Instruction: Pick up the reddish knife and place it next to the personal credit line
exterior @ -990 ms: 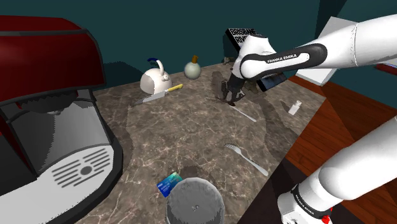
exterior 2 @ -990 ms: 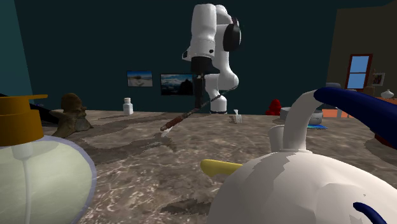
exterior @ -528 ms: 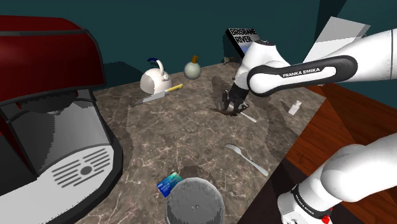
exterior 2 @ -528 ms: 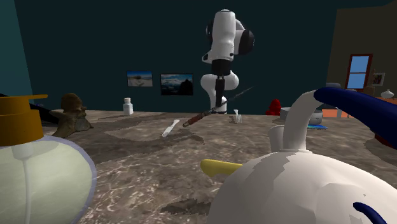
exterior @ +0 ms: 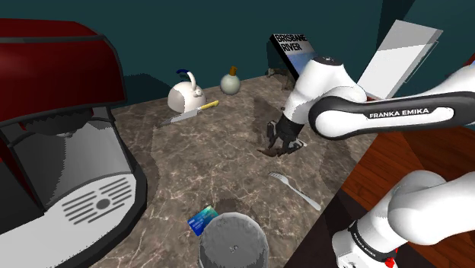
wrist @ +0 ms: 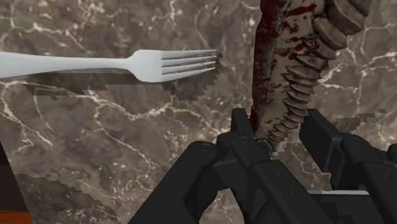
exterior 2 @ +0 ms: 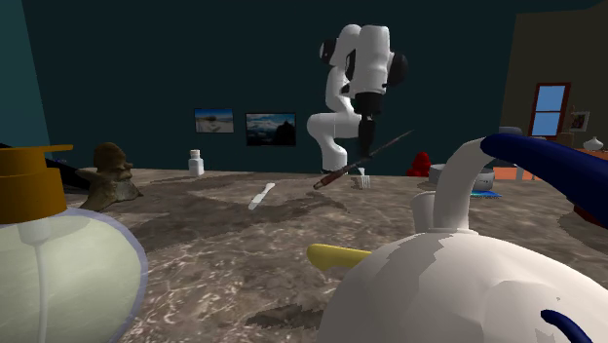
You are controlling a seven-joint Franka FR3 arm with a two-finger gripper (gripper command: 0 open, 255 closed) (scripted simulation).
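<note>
Gripper [wrist: 278,129] — tight on reddish knife [wrist: 275,63]

Shoulder camera: high, beside the base of the Franka arm [exterior: 380,114], facing down across the marble counter [exterior: 228,156]. The coffee machine [exterior: 68,164] is close at its left.

Second exterior camera: low at the counter's far edge, right behind the white kettle [exterior 2: 458,283] and round bottle [exterior 2: 54,268], facing back toward that arm.

Wrist camera: close above the marble, near the fork [wrist: 127,63].

All three views share the red-stained knife [wrist: 270,57].

Arm bent downward, end effector [wrist: 278,125] clasping the knife [wrist: 272,70].
</note>
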